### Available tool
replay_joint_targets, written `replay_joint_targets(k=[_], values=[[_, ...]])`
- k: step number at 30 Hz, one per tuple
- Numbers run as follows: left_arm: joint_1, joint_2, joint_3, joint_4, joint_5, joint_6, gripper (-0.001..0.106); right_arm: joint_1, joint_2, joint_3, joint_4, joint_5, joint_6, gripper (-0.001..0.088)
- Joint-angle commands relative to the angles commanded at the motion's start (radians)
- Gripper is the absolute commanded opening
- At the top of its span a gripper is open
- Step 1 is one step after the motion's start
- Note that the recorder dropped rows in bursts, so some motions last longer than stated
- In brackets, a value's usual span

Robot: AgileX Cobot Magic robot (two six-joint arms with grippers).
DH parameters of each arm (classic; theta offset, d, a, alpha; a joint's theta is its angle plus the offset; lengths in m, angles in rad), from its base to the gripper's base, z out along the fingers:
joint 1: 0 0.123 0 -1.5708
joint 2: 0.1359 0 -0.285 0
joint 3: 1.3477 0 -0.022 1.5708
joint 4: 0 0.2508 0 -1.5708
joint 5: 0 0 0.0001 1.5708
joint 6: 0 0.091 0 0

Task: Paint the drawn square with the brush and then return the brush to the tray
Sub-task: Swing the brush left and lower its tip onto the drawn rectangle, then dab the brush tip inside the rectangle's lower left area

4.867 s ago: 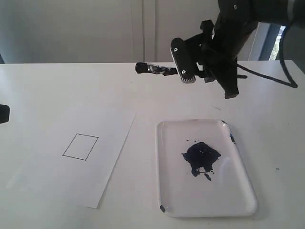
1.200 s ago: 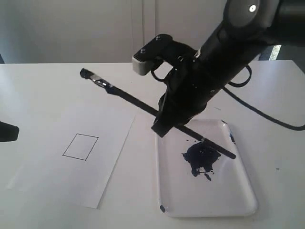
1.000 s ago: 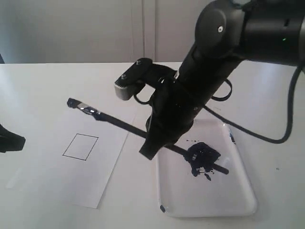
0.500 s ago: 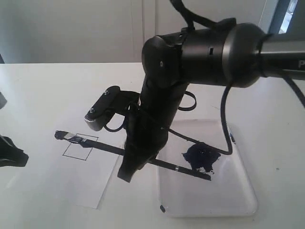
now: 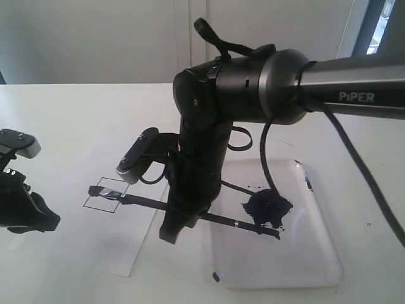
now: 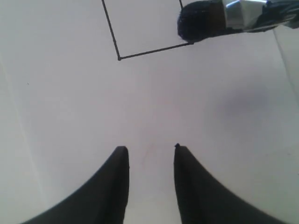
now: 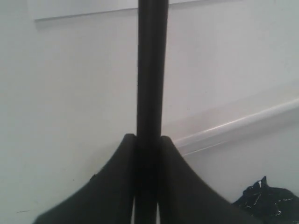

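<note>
- the right gripper [image 5: 179, 218] [image 7: 148, 143] is squeezed tight on the brush [image 5: 147, 202] [image 7: 152, 70], holding its black handle near the middle.
- the brush lies low and almost flat. its dark tip [image 6: 201, 21] is on the edge of the drawn square [image 5: 101, 204] [image 6: 145, 23], by one corner. i cannot tell if the tip touches the paper.
- the inside of the drawn square looks white.
- the square is on the white paper [image 5: 95, 244], which lies flat on the table, just beside the tray [image 5: 316, 256] [image 7: 243, 123].
- the back end of the brush hangs over the tray, near the dark blue paint blot [image 5: 269, 208] [image 7: 266, 196].
- the left gripper [image 5: 25, 212] [image 6: 148, 151] is over the paper, near the square. its two fingers are apart and nothing is between them.
</note>
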Motion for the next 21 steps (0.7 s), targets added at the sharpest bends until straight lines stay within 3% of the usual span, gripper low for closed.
replay_joint_targets(k=[6, 21], values=[[0.000, 0.037, -0.002, 0.008, -0.051, 0.000, 0.039, 0.000, 0.054, -0.057, -0.012, 0.032, 0.000, 0.0000], [0.000, 0.135, -0.025, 0.008, -0.043, -0.004, 0.039, 0.000, 0.141, -0.136, -0.087, 0.072, 0.002, 0.0000]])
